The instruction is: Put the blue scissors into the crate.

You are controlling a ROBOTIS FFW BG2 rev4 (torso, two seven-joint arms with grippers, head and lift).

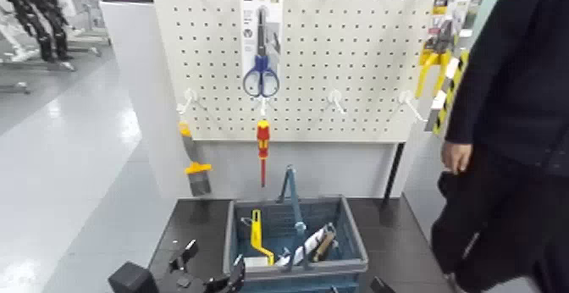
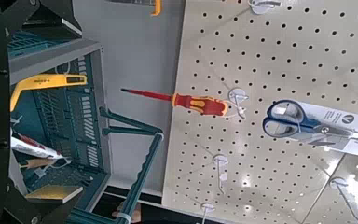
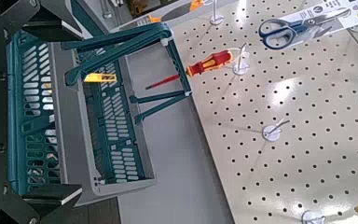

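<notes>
In the head view, the left gripper (image 1: 213, 263) is at the lower left, jaws spread and empty; the right gripper (image 3: 67, 114) is all but out of view, its jaws also spread. The slotted crate (image 1: 356, 244) stands at bottom centre, its blue handle (image 1: 294, 196) upright. Beyond, upper centre, the carded blue scissors (image 1: 262, 74) hang on the pegboard (image 1: 356, 51) above a red-and-yellow screwdriver (image 1: 263, 142).

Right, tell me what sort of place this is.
Probably a mock shop display in a robotics lab: a white perforated pegboard with hooks, blue-handled scissors on a white packaging card hanging there, and a blue-grey slotted plastic basket below.
</notes>
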